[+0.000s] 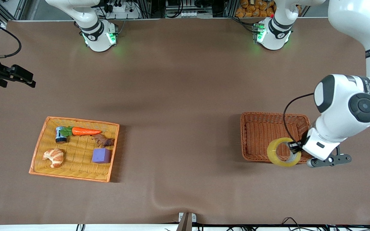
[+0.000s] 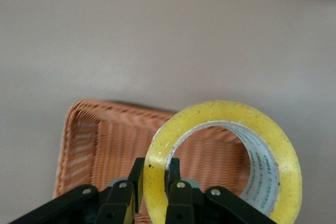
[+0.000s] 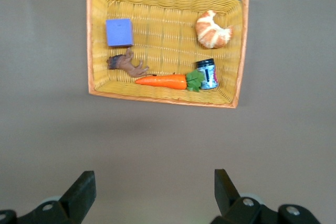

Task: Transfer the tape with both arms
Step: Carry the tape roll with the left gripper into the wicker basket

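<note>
One tape (image 1: 283, 152) in left gripper (image 1: 295, 147)

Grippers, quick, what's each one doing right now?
Left gripper: shut on the tape, held over the brown basket.
Right gripper: open, holding nothing, waiting over bare table.

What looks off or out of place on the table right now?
Nothing spilled or damaged. The left gripper holds the tape over the brown basket; the right gripper waits open. Only oddity: a wrinkle in the table cover near the front camera.
</note>
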Action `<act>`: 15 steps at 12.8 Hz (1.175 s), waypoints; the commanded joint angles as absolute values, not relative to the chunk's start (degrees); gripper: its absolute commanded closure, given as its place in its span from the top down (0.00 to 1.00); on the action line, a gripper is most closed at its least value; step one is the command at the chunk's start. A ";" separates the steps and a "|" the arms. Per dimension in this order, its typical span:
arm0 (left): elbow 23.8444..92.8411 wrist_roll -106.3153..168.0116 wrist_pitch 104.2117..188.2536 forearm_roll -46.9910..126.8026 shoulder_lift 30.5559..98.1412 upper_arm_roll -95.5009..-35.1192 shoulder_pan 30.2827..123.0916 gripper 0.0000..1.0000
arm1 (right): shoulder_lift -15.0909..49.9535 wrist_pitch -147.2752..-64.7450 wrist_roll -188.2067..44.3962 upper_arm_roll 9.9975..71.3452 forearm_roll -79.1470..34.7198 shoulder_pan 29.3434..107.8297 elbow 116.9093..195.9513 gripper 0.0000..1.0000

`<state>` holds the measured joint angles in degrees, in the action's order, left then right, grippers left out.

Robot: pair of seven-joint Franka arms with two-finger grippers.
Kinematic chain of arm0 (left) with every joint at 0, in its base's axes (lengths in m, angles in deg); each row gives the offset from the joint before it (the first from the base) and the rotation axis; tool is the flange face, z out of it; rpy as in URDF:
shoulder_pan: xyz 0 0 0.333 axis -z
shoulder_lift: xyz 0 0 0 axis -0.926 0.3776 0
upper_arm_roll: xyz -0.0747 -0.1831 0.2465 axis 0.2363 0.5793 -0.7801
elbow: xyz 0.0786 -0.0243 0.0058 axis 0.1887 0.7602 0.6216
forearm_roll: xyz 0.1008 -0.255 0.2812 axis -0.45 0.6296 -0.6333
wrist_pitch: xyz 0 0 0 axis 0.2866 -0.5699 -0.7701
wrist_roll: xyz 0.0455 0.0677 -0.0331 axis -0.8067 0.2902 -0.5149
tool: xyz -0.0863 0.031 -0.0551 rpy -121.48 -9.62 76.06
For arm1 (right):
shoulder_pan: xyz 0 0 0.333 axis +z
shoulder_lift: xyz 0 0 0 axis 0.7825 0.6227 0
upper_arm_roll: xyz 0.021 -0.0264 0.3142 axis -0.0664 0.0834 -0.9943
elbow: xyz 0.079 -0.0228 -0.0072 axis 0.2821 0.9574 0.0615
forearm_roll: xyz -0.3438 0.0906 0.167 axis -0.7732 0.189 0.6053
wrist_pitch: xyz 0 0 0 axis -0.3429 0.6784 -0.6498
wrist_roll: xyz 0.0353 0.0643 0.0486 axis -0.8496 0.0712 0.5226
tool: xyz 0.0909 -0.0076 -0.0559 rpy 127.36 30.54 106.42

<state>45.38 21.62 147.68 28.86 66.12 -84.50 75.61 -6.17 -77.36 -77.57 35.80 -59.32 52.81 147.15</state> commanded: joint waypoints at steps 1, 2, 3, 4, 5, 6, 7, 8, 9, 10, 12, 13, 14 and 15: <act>52.12 22.62 151.13 29.60 64.92 -83.72 73.70 0.00 | -5.94 -76.44 -78.34 36.01 -60.11 53.78 146.53 1.00; 55.37 22.62 153.67 29.51 64.22 -83.72 73.70 0.00 | -5.94 -75.83 -78.34 36.01 -60.11 53.86 146.53 1.00; 58.70 22.62 155.87 29.42 63.17 -83.72 73.70 0.00 | -5.86 -75.65 -78.34 36.01 -60.11 54.12 146.62 1.00; 61.70 22.62 158.16 29.33 62.38 -83.81 73.61 0.00 | -5.94 -75.64 -78.34 36.01 -60.11 54.04 146.97 1.00; 64.60 22.71 160.36 29.24 61.50 -83.81 73.53 0.00 | -5.94 -75.73 -78.34 36.01 -60.11 53.86 146.88 1.00; 67.50 22.71 163.42 29.24 61.06 -83.81 73.53 0.00 | -5.94 -75.64 -78.34 36.01 -60.11 53.86 146.97 1.00; 70.05 22.62 166.59 29.24 60.88 -83.81 73.53 0.00 | -6.03 -75.38 -78.34 36.01 -60.11 53.95 147.06 1.00; 71.82 22.71 169.14 29.24 61.05 -83.81 73.53 0.00 | -6.03 -75.21 -78.34 36.01 -60.11 54.04 147.06 1.00; 72.88 22.71 170.47 29.24 61.31 -83.81 73.53 0.00 | -5.95 -75.20 -78.43 36.01 -60.11 54.12 147.06 1.00; 73.24 22.71 170.66 29.24 61.40 -83.81 73.53 0.00 | -5.94 -75.12 -78.43 36.01 -60.11 54.21 147.06 1.00; 73.15 22.88 170.66 29.24 61.58 -83.81 73.53 0.99 | -6.03 -74.85 -78.43 35.93 -60.11 54.21 146.97 1.00; 72.54 22.97 170.40 29.24 61.32 -83.81 73.44 1.00 | -6.03 -75.03 -78.43 35.93 -60.11 54.47 146.88 1.00; 71.93 22.80 170.40 29.24 60.79 -84.07 73.61 1.00 | -6.03 -75.38 -78.43 35.93 -60.03 55.00 146.88 1.00; 69.83 22.62 169.88 29.24 60.27 -84.08 73.61 1.00 | -5.95 -75.55 -78.43 35.93 -60.11 55.09 146.88 1.00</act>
<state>70.90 21.92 170.45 28.86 62.92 -84.11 73.80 -5.92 -75.51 -77.66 35.83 -59.34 54.19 147.22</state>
